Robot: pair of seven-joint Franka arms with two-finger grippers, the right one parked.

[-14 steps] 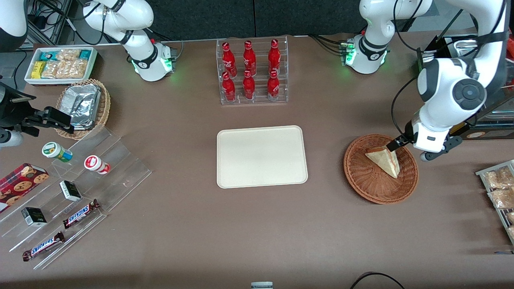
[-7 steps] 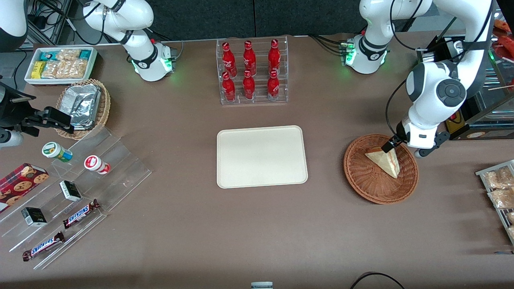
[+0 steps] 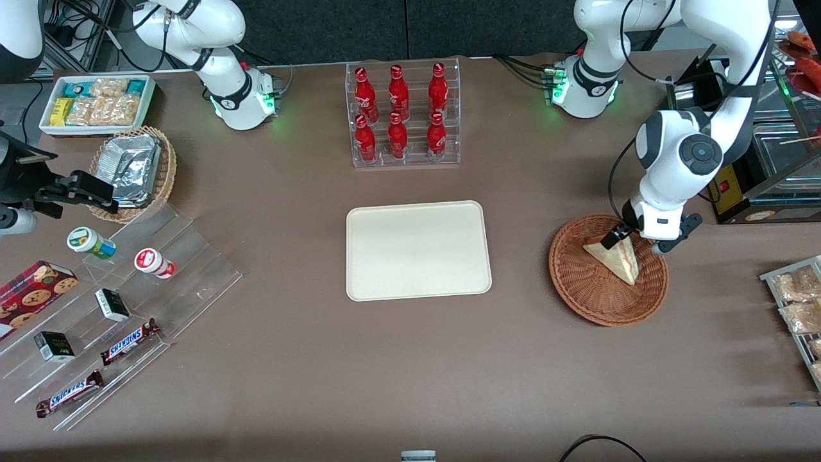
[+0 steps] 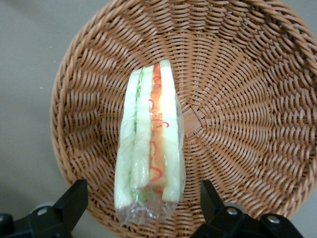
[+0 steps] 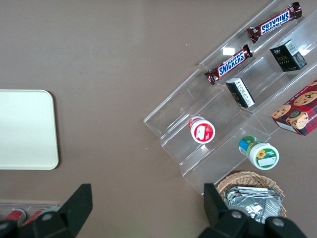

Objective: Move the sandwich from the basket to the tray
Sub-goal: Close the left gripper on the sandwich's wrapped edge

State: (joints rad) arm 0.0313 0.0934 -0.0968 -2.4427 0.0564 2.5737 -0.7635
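The sandwich [image 3: 617, 258] is a wrapped wedge lying on its side in the reddish-brown wicker basket [image 3: 587, 289], toward the working arm's end of the table. In the left wrist view its red, orange and green layers [image 4: 151, 134] face the camera, and the basket's weave [image 4: 237, 99] surrounds it. My left gripper [image 3: 614, 236] hangs open over the end of the sandwich that is farther from the front camera. Its two black fingers [image 4: 74, 198] stand apart on either side of the wrapped end, with my gripper [image 4: 143, 194] not touching it. The cream tray [image 3: 417, 250] lies flat mid-table.
A clear rack of red bottles [image 3: 401, 115] stands farther from the front camera than the tray. A dark appliance [image 3: 763, 186] and a rack of snack packets [image 3: 798, 301] sit near the basket. Stepped acrylic shelves with snacks [image 3: 109, 308] lie toward the parked arm's end.
My left arm has lowered my gripper over the basket, toward the sandwich's end. The sandwich has not moved.
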